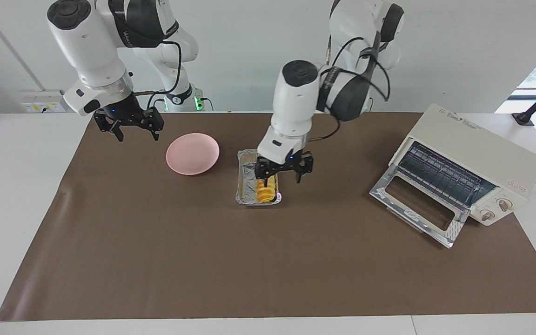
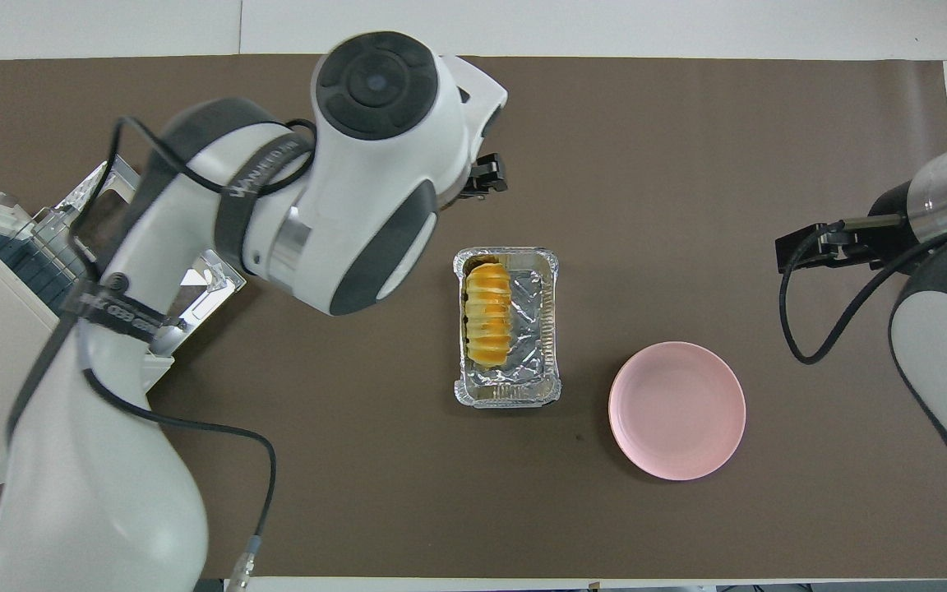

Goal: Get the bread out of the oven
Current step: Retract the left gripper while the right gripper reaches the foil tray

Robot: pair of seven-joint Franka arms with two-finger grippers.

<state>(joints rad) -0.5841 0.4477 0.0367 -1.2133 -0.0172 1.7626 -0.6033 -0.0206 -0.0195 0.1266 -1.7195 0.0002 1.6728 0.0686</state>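
The bread (image 2: 489,313) lies in the foil tray (image 2: 541,329) mid-table, between the pink plate (image 2: 676,410) and the oven (image 1: 470,170), whose door hangs open. Its long axis runs toward and away from the robots. The left gripper (image 1: 283,171) hangs high above the tray's oven-side edge, fingers spread and holding nothing, so it looks much the better placed of the 2. The right gripper (image 1: 131,127), spread and empty too, waits above the mat toward its own end. The overhead view bares the whole loaf; the facing view hides part of it but shows the gripper's height
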